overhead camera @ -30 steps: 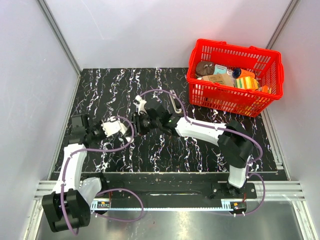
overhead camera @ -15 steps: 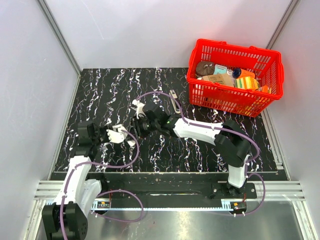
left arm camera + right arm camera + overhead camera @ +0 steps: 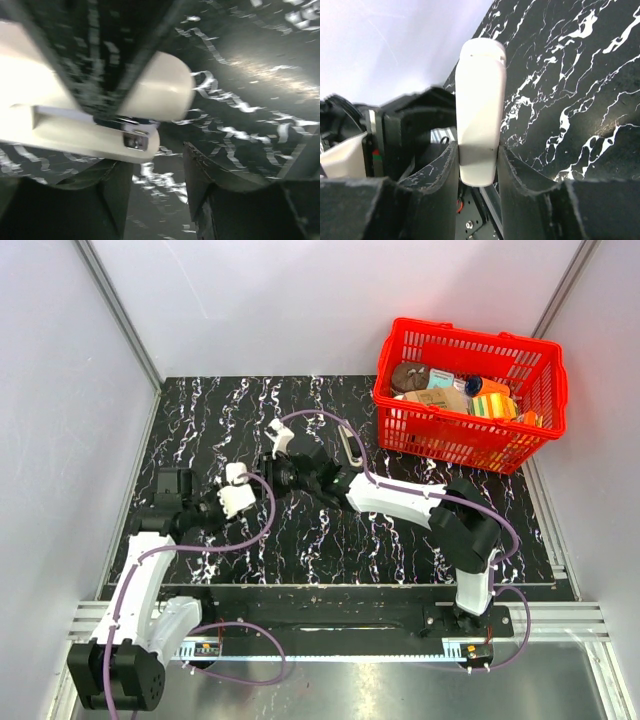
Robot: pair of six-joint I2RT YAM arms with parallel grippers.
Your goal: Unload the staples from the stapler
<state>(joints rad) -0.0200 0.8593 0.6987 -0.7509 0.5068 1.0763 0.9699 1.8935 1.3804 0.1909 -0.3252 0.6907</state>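
The white stapler (image 3: 238, 488) is hinged open near the table's left middle, its two halves spread apart. My right gripper (image 3: 284, 478) is shut on one white half (image 3: 479, 110), which stands up between the fingers (image 3: 437, 172). In the left wrist view the other half (image 3: 90, 137) shows a metal-tipped end just above my left finger (image 3: 117, 185). My left gripper (image 3: 157, 162) is open with only the table between its jaws. No loose staples can be made out.
A red basket (image 3: 455, 448) filled with assorted items stands at the back right. A small silvery object (image 3: 350, 446) lies on the black marbled table (image 3: 200, 420) just beyond the right arm. Purple cables loop around both arms.
My left gripper has gone from shut to open and sits slightly further left. The right gripper keeps its grip on the stapler and has shifted a little toward the far side.
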